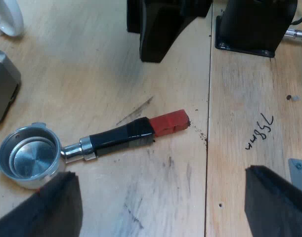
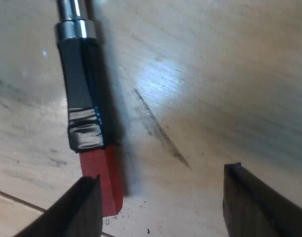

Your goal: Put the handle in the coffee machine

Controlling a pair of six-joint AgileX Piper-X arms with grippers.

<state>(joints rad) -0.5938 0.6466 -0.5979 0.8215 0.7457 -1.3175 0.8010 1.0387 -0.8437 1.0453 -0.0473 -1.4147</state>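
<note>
Holder [image 1: 116, 138] loose, flat on wooden table [image 1: 91, 64]. Empty metal basket [image 1: 29, 158] at 8 o'clock end, red tip [image 1: 170, 122] at 2 o'clock end. Left gripper [image 1: 160, 207] spread wide over it. Right wrist view: right gripper [image 2: 163, 207] spread wide, one finger [image 2: 79, 210] just beside red tip. Glossy tape [image 2: 84, 131] wraps handle [image 2: 79, 69].

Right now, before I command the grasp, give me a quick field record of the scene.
holder: loose, lying flat on the table, basket empty
left gripper: jaws open, holding nothing, above the holder
right gripper: jaws open, holding nothing, low at the handle's red end
mug: on the table, apart from the holder
</note>
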